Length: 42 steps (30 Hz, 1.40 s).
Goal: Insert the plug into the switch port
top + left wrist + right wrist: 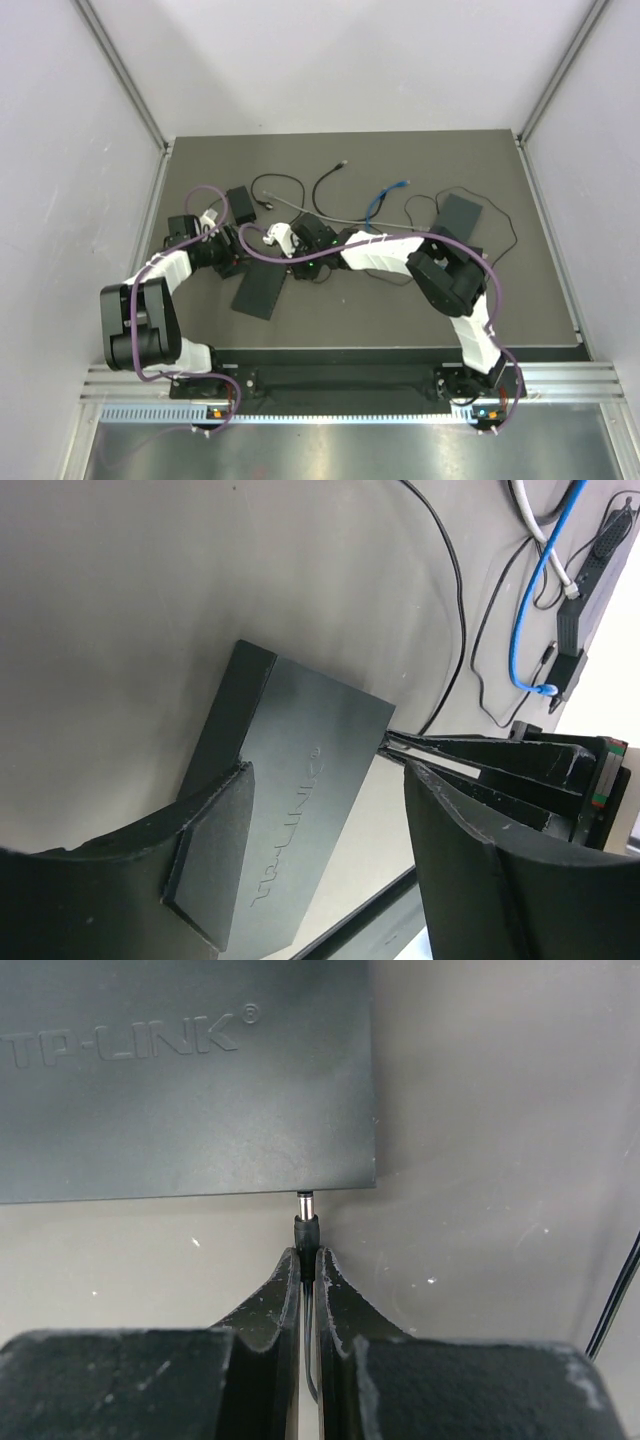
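right gripper pinched tight on plug, barrel poking just past the fingertips; plug tip sits at the switch edge near its corner, can't tell if seated; left wrist alone shows left gripper spread wide, holding nothing, switch lying between the fingers

Left hand, right hand flank switch, centre-left on mat; blue cable farther back.

Arms were white-shelled with black joints, purple cables looped along them, matte black fingers showed pale scuffs.
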Motion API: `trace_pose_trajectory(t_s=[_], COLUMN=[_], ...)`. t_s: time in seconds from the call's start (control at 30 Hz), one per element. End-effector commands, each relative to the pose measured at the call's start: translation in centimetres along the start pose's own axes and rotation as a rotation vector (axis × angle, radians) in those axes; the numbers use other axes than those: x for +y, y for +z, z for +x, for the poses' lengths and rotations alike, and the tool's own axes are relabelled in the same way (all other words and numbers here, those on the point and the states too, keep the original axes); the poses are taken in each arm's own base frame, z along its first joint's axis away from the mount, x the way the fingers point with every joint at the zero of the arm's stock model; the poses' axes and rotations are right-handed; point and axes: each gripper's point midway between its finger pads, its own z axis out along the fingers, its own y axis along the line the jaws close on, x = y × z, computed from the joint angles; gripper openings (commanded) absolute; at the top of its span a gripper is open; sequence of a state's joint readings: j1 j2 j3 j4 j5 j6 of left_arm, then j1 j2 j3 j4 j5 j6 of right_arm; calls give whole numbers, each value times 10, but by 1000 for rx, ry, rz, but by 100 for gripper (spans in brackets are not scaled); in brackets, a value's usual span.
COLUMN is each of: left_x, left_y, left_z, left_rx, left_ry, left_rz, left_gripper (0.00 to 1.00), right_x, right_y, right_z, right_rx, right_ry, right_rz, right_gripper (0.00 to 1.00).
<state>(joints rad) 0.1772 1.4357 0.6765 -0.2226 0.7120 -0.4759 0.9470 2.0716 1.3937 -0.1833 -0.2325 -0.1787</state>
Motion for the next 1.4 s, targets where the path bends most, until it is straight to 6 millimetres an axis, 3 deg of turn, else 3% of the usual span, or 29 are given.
trace_pose_trajectory(t_s=[0.0, 0.03, 0.2, 0.63, 1.07, 1.37], left_x=[-2, -1, -5, -4, 3, 3], left_y=[0, -1, -5, -7, -2, 5], left_z=[-15, -13, -14, -11, -11, -7], left_rx=[-63, -67, -86, -85, -74, -44], left_ry=[46, 46, 62, 83, 70, 88], left_rz=[8, 7, 9, 6, -18, -21], left_gripper=[66, 65, 64, 61, 61, 60], right_x=[3, 1, 1, -10, -1, -6], right_y=[10, 10, 10, 14, 20, 23], right_z=[6, 3, 23, 38, 44, 43], right_rx=[60, 62, 146, 252, 330, 359], right_ry=[14, 16, 22, 18, -45, -58], right_rz=[6, 12, 13, 64, 41, 60], right_gripper=[0, 0, 0, 0, 0, 0])
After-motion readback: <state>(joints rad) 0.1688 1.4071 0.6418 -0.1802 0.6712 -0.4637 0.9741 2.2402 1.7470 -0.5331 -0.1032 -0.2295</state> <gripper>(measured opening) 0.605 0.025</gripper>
